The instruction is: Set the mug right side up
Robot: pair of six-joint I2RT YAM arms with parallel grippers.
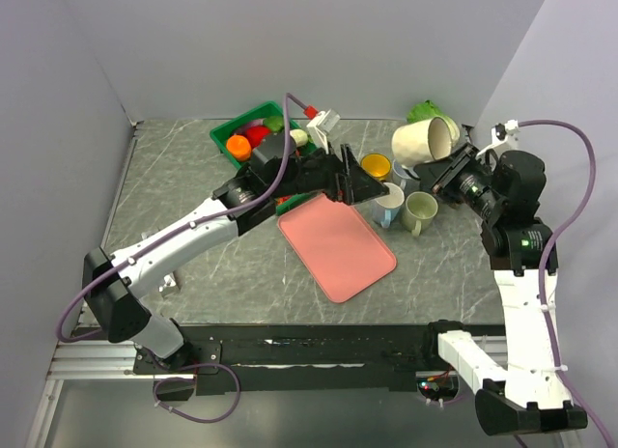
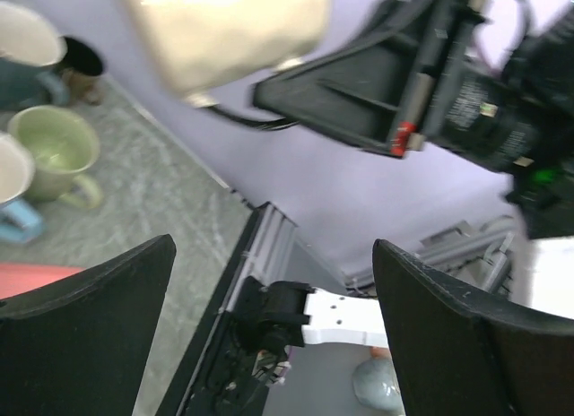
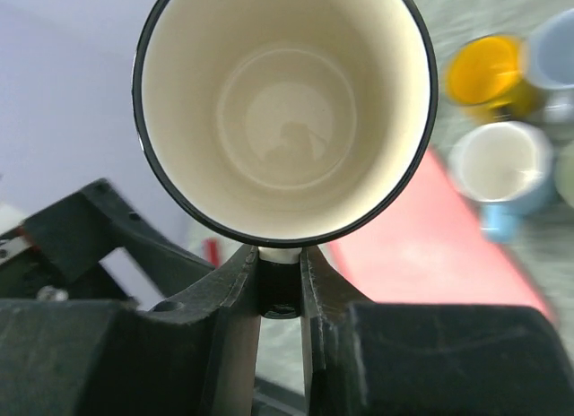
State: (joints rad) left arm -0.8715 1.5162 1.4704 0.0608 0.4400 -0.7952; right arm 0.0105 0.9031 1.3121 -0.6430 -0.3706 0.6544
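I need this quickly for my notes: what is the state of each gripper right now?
Left gripper: open, holding nothing.
Right gripper: closed on the cream mug.

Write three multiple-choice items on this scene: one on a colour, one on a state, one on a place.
1. What colour is the tray?
A pink
B blue
C yellow

2. How is the left gripper?
A shut on a mug
B open and empty
C shut on nothing

3. Where is the cream mug?
A on the tray
B in the left gripper
C in the right gripper

Answers:
1 A: the flat tray at the table's middle is pink.
2 B: the left wrist view shows its fingers wide apart with nothing between them.
3 C: the right wrist view shows the fingers closed on the mug's handle, with the mouth facing the camera.
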